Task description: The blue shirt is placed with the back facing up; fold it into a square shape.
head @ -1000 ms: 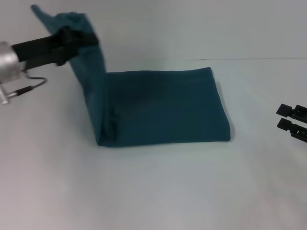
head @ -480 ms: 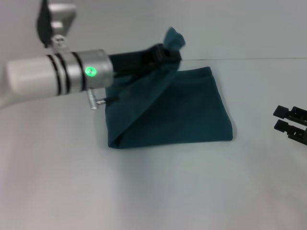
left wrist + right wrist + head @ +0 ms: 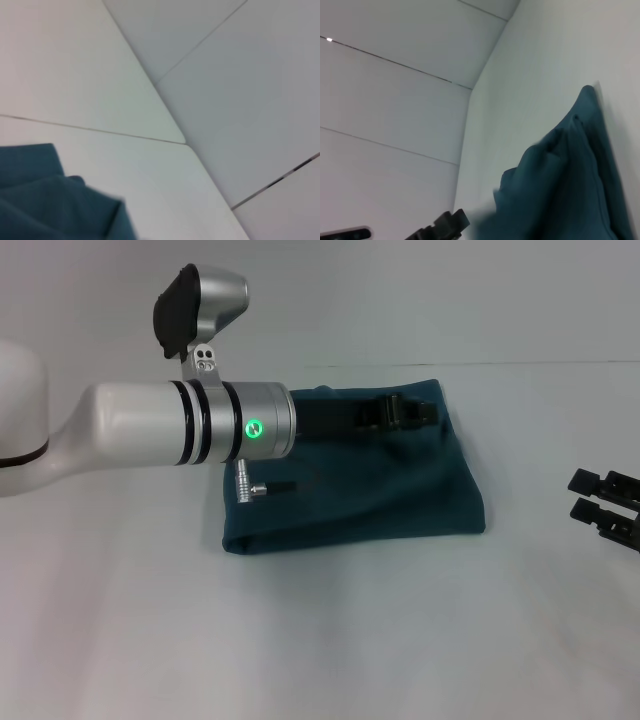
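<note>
Lying on the white table (image 3: 330, 640), the blue shirt (image 3: 400, 490) appears in the head view as a folded, roughly rectangular block. The left gripper (image 3: 425, 411) reaches across it near its far edge; its fingers are almost closed, though whether they are starting to open cannot be told. The right gripper (image 3: 580, 494) sits well apart at the right edge, fingers spread, holding nothing.

Left wrist view: a rumpled shirt corner (image 3: 45, 200) on the table.

Right wrist view: bunched shirt folds (image 3: 560, 185) against the table.

Dark teal-blue shirt (image 3: 370, 490), folded into a rough rectangle, lying flat on the white table
</note>
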`<action>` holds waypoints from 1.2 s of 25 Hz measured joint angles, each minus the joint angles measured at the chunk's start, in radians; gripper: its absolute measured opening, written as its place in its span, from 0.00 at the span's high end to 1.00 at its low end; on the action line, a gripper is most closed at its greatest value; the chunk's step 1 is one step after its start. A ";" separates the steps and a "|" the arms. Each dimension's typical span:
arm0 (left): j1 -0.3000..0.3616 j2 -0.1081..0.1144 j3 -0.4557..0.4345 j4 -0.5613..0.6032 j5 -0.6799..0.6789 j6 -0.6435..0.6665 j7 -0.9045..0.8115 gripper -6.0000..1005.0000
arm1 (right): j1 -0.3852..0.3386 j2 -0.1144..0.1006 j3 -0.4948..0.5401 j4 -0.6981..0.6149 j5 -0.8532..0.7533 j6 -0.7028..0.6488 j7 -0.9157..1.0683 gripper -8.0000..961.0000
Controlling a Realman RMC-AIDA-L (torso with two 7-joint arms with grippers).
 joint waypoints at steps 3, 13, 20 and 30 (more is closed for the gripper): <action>0.005 -0.001 0.005 0.017 -0.022 0.035 0.014 0.82 | -0.001 -0.003 0.000 0.000 0.000 0.002 0.000 0.33; 0.235 0.051 -0.098 0.257 -0.063 0.242 -0.138 0.48 | 0.049 -0.025 -0.003 -0.025 -0.111 0.011 0.005 0.33; 0.338 0.087 -0.354 0.263 0.053 0.423 -0.191 0.18 | 0.208 -0.028 -0.025 -0.169 -0.274 0.020 0.005 0.33; 0.409 0.086 -0.457 0.318 0.244 0.509 -0.187 0.09 | 0.457 0.010 -0.304 -0.306 -0.449 0.187 0.003 0.33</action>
